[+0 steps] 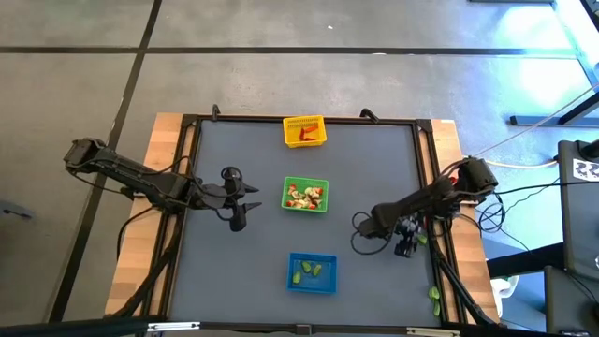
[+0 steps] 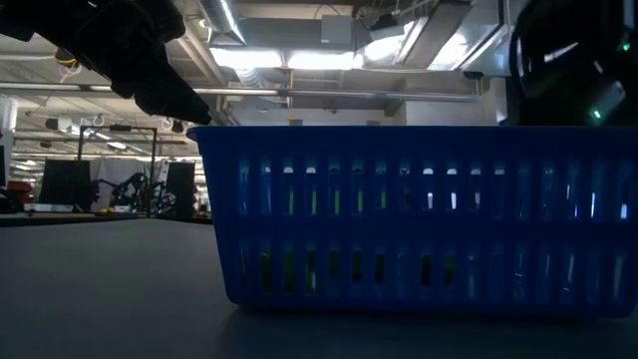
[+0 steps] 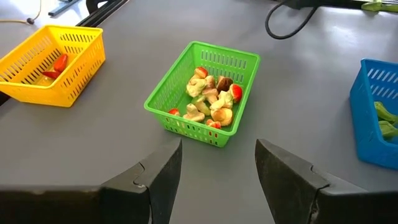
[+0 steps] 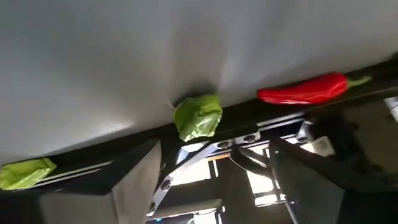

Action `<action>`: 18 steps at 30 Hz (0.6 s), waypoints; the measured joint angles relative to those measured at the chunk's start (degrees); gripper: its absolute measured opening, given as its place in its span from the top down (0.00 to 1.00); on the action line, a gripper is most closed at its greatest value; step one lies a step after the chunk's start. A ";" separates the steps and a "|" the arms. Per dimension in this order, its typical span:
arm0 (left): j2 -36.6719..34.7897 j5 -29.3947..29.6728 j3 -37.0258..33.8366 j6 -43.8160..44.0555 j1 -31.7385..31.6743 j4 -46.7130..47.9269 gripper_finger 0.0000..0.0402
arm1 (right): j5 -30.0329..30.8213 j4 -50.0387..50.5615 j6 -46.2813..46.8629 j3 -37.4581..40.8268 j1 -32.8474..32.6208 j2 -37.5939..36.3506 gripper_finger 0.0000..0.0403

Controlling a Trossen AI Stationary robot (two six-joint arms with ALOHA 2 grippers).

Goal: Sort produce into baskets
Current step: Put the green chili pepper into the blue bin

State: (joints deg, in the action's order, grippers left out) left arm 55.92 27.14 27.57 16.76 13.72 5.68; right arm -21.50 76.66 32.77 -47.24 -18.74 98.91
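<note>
Three mesh baskets stand in a row down the table's middle. The yellow basket (image 1: 304, 131) at the far side holds red pieces (image 3: 58, 64). The green basket (image 1: 305, 195) holds mixed produce (image 3: 211, 99), and the blue basket (image 1: 312, 272) at the near side holds light green pieces (image 3: 384, 121). My left gripper (image 1: 245, 201) hovers open left of the green basket. My right gripper (image 4: 217, 186) stands open at the table's right edge. It points down at a green piece (image 4: 198, 116) that lies against the black frame rail beside a red chili (image 4: 305, 90).
Another green piece (image 4: 25, 173) lies along the same rail, and one (image 1: 435, 300) lies near the front right corner. A black frame (image 1: 187, 187) borders the grey mat. In the low view the blue basket (image 2: 419, 219) fills the foreground.
</note>
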 joint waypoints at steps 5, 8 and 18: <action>0.00 0.00 0.00 0.67 0.00 0.08 0.50 | -2.94 -5.09 0.61 4.10 -0.07 0.00 0.36; 0.00 -0.01 0.00 0.67 0.00 0.09 0.50 | -3.61 -8.12 0.64 5.07 -0.07 0.00 0.42; 0.00 0.00 0.00 0.65 0.00 0.12 0.50 | -3.63 -9.08 0.36 7.19 -0.05 -0.02 0.71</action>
State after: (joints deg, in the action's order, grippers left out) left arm 55.92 27.14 27.57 17.41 13.72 5.80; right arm -25.12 67.58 33.13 -40.05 -18.79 98.89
